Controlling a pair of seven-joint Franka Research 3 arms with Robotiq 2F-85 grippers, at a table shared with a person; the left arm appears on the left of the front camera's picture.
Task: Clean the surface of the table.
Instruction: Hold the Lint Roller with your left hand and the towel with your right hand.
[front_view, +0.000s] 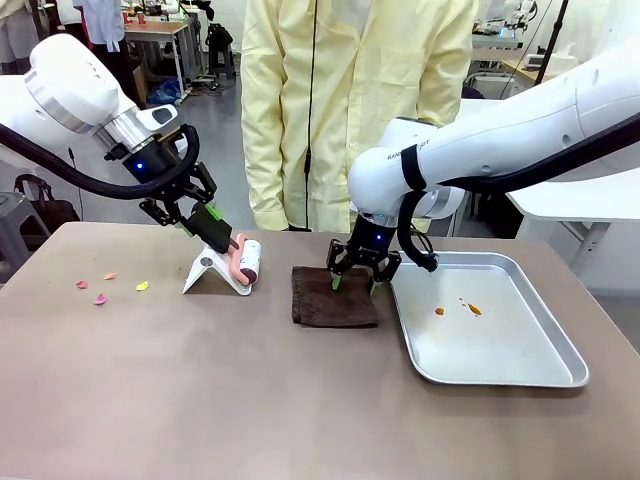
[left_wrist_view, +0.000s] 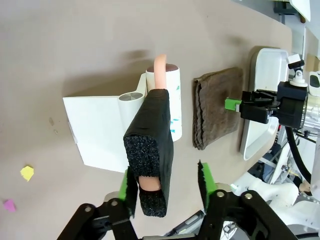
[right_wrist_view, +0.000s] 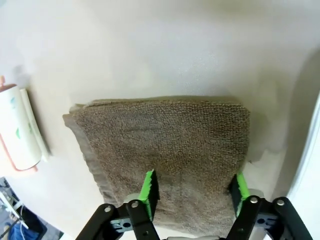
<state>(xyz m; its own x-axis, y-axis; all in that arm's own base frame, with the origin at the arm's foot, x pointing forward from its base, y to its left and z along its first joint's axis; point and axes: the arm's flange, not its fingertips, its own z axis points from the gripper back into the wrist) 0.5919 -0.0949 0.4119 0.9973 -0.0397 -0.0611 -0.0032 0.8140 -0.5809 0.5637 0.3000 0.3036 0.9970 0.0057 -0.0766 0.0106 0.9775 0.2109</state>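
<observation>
Left claw (left_wrist_view: 166, 172) straddles the lint roller's (left_wrist_view: 168, 95) foam handle (left_wrist_view: 150, 135), pads not yet clamped; right claw (right_wrist_view: 194, 180) sits spread apart on the soft brown towel (right_wrist_view: 165, 135) beside the tray (front_view: 500, 345). The surface (front_view: 200, 400), under the tray, looks hard and smooth: grip the tools, not it.

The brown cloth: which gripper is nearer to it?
Right. The right gripper is right over the cloth, near its far edge. The left gripper is around the roller's handle, apart from the cloth.
</observation>
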